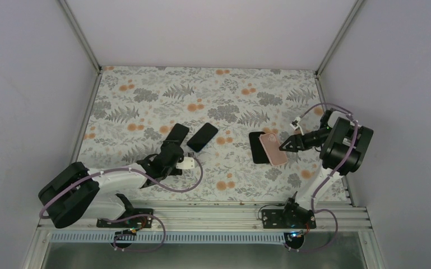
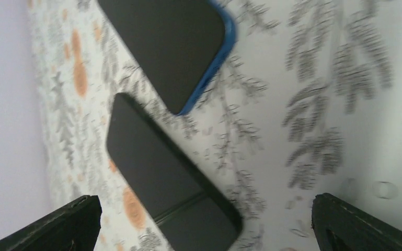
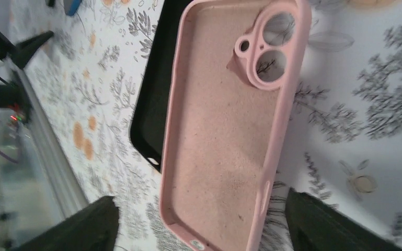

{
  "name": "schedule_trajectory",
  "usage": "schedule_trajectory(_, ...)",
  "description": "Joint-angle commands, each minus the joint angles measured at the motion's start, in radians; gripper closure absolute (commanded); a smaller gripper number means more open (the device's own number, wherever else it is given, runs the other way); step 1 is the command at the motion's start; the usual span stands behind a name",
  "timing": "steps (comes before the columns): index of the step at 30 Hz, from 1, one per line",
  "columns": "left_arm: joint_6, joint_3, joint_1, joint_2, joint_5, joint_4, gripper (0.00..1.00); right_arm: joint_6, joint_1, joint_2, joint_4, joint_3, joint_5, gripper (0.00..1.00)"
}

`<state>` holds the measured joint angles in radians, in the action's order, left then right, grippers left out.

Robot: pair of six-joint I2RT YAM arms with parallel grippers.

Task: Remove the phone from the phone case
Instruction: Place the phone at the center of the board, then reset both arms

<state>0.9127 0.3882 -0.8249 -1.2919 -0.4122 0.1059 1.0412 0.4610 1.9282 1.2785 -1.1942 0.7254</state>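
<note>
While my left hand [image 2: 204,209] and right hand [image 3: 199,197] both hung released, the empty pink case [image 3: 225,120] lay overlapping the black phone [image 3: 154,104] on my bench [image 3: 355,104].

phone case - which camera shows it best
Right wrist view: the phone case fills the frame, empty, its inner lining and camera cut-outs plain, with the black phone showing along one side. The top external view shows it only as a small pink slab against that phone. The left wrist view does not show it.
</note>
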Motion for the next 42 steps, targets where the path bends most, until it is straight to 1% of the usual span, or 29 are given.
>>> schedule_trajectory(1,-0.065,0.035,-0.021,0.018,0.216,-0.364,0.0,-0.006,0.01,-0.102,-0.02,-0.058,-0.041,0.11)
schedule_trajectory(2,-0.078,0.059,-0.022,0.015,0.245,-0.404,0.0,-0.006,0.009,-0.119,-0.02,-0.067,-0.054,0.04)
schedule_trajectory(3,-0.094,0.084,-0.023,0.01,0.273,-0.442,0.0,-0.007,0.01,-0.133,-0.016,-0.081,-0.061,0.01)
schedule_trajectory(5,-0.118,0.135,-0.023,0.007,0.332,-0.504,0.0,0.001,0.005,-0.164,-0.004,-0.105,-0.075,0.0)
schedule_trajectory(7,-0.139,0.192,-0.024,0.011,0.394,-0.554,0.0,-0.014,-0.002,-0.222,-0.038,-0.115,-0.093,0.0)
schedule_trajectory(11,-0.155,0.287,-0.007,0.04,0.419,-0.576,0.0,-0.09,-0.041,-0.353,-0.122,-0.128,-0.108,0.0)
schedule_trajectory(14,-0.159,0.422,0.06,0.03,0.483,-0.63,0.0,-0.166,-0.045,-0.413,-0.154,-0.171,0.014,0.0)
schedule_trajectory(16,-0.162,0.567,0.154,0.006,0.574,-0.692,0.0,-0.226,-0.046,-0.455,-0.192,-0.18,0.124,0.0)
schedule_trajectory(18,-0.17,0.701,0.212,-0.024,0.65,-0.755,0.0,-0.361,-0.046,-0.518,-0.32,-0.147,0.189,0.0)
schedule_trajectory(19,-0.171,0.758,0.253,-0.043,0.693,-0.794,0.0,-0.435,-0.045,-0.552,-0.403,-0.098,0.203,0.0)
schedule_trajectory(21,-0.177,0.854,0.303,-0.08,0.748,-0.867,0.0,-0.571,-0.047,-0.633,-0.58,-0.015,0.174,0.0)
schedule_trajectory(23,-0.191,0.917,0.353,-0.104,0.79,-0.9,0.0,-0.659,-0.049,-0.682,-0.698,0.04,0.106,0.0)
schedule_trajectory(25,-0.174,0.954,0.405,-0.116,0.894,-0.945,0.0,-0.664,-0.05,-0.711,-0.73,0.064,0.076,0.0)
schedule_trajectory(27,-0.177,0.962,0.453,-0.116,0.965,-0.957,0.0,-0.68,-0.05,-0.732,-0.772,0.107,0.059,0.0)
schedule_trajectory(30,-0.181,0.974,0.496,-0.117,1.03,-0.99,0.0,-0.671,-0.05,-0.747,-0.796,0.139,0.028,0.0)
schedule_trajectory(33,-0.198,0.99,0.513,-0.11,1.038,-1.004,0.0,-0.691,-0.05,-0.76,-0.845,0.167,-0.003,0.0)
schedule_trajectory(37,-0.216,0.988,0.534,-0.102,1.016,-0.993,0.0,-0.69,-0.05,-0.77,-0.864,0.176,-0.016,0.0)
schedule_trajectory(42,-0.23,0.996,0.54,-0.107,1.029,-0.991,0.0,-0.686,-0.05,-0.772,-0.882,0.193,-0.059,0.0)
